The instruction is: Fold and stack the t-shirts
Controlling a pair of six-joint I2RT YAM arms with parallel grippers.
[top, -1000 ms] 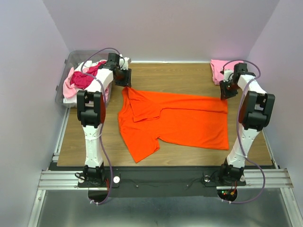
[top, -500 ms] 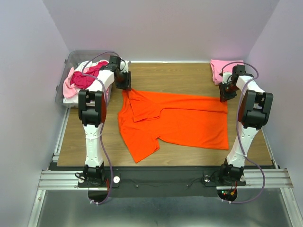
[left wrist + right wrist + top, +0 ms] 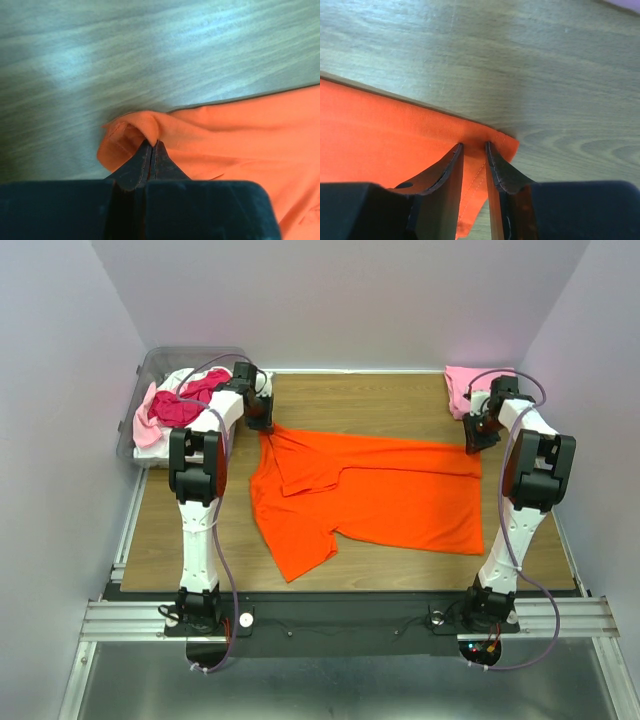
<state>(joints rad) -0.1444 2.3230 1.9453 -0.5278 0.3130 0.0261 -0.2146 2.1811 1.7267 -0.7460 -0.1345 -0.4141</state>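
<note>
A bright orange t-shirt [image 3: 390, 495] lies spread across the middle of the table, one sleeve pointing toward the near edge. My left gripper [image 3: 263, 426] is at its far left corner, shut on a raised pinch of orange cloth [image 3: 150, 127]; its fingertips [image 3: 152, 145] meet with the fold between them. My right gripper [image 3: 472, 444] is down on the far right hem corner. Its fingers [image 3: 454, 155] stand apart on the flat orange cloth [image 3: 380, 130], with the stitched hem showing in the gap. A light pink t-shirt [image 3: 462, 385] lies at the far right corner.
A clear plastic bin [image 3: 140, 375] stands at the far left, holding a magenta shirt [image 3: 180, 405], a pale pink one [image 3: 146, 426] and white cloth. Bare wooden table [image 3: 370, 400] shows behind the orange shirt. Purple walls close in the sides and back.
My left gripper has closed on the orange shirt's far left corner, bunching it up. The right gripper has barely moved.
</note>
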